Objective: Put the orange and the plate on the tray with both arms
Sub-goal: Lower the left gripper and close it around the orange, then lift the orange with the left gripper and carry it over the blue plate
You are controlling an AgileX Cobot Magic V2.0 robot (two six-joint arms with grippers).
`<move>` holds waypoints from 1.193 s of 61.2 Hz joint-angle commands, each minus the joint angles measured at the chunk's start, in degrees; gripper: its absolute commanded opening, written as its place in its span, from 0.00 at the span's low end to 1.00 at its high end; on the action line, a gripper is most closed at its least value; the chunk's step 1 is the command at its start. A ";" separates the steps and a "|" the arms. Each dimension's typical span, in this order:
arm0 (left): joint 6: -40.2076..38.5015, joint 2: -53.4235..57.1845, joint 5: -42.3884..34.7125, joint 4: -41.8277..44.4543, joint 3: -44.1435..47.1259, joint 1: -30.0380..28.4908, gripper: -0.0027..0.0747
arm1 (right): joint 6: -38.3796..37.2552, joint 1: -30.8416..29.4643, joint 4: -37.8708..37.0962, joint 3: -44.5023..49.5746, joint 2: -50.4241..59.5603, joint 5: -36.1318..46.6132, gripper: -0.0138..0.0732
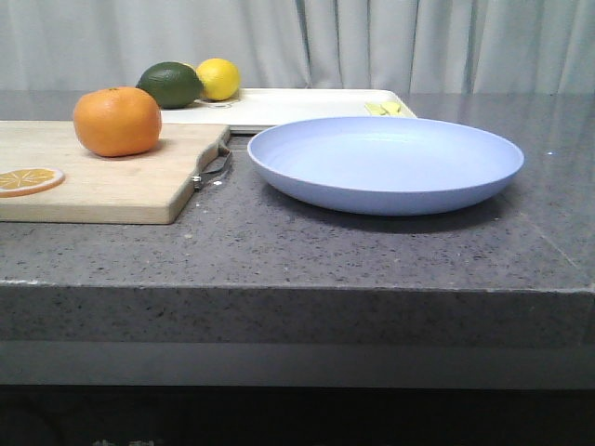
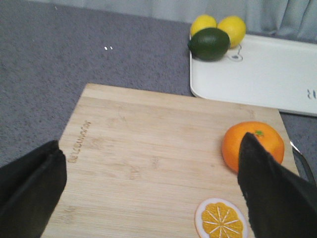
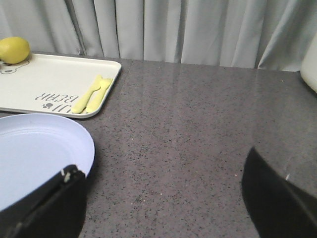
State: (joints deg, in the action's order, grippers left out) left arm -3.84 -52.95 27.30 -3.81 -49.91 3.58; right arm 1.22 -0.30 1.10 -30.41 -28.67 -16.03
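Orange [image 1: 117,121] is sitting on the wooden cutting board [image 1: 102,181] at the left of the front view, an orange slice [image 1: 30,179] lying flat near the board's lower left edge. Plate [image 1: 385,163] is resting on the grey stone counter [image 1: 372,251] right of the board, apart from it, centre-right of frame. Tray [image 1: 288,105] is lying behind both, upper middle, carrying a dark green fruit [image 1: 171,85] and lemon [image 1: 218,78] at its left end and pale yellow cutlery [image 1: 385,108] at its right.

Left gripper [image 2: 153,183] is hovering over the board with fingers spread wide, nothing between them; orange is showing beside the right-hand finger, contact unclear. Right gripper [image 3: 163,198] is hanging over the counter, fingers spread wide too, one finger overlapping the plate rim at lower left, not pinching anything.
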 commanded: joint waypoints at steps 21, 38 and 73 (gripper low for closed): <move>0.02 -27.97 13.32 -0.94 -26.62 13.46 0.92 | 0.36 -0.26 0.13 -2.17 -0.53 4.69 0.90; 1.78 -42.66 22.82 -0.35 -42.02 16.31 0.92 | 0.36 -0.26 0.13 -2.17 -0.53 4.69 0.90; 1.66 -52.70 33.74 2.24 -49.57 16.31 0.91 | 0.36 -0.26 0.13 -2.17 -0.53 4.69 0.90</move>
State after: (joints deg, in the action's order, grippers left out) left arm -2.20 -108.31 61.34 -1.67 -97.51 19.49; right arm 1.22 -0.30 1.10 -30.41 -28.67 -16.03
